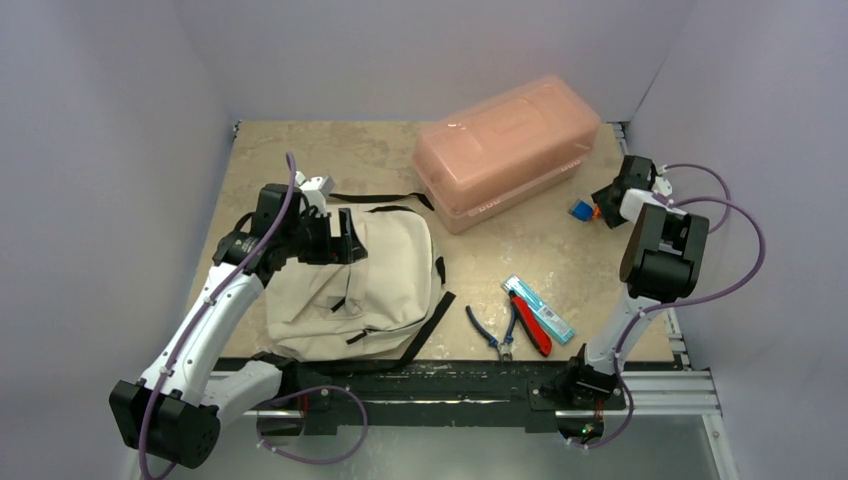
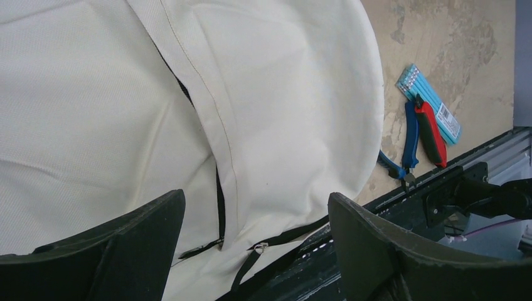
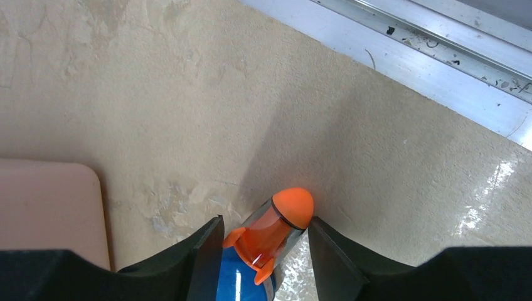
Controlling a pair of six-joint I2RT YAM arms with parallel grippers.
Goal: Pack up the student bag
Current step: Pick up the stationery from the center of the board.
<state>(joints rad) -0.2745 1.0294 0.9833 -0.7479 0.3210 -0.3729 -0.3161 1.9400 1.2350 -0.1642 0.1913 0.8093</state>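
Toward the left of the table [image 1: 300,150], you have the student bag [image 1: 370,280] lying flat with its cream fabric up and black straps trailing off its edges. Your left gripper [image 1: 335,238] hangs over the bag's far-left part, jaws spread wide with nothing between them. Over at the far-right edge, your right gripper [image 3: 263,219] sits low, jaws about half open on either side of a small orange rocket-shaped thing with a clear body. The fingers are right against it, but a firm grip cannot be told. A pink box [image 1: 505,150] stands just beyond the bag. Pliers [image 1: 490,335] and a blue pack [image 1: 540,310] lie to its right.
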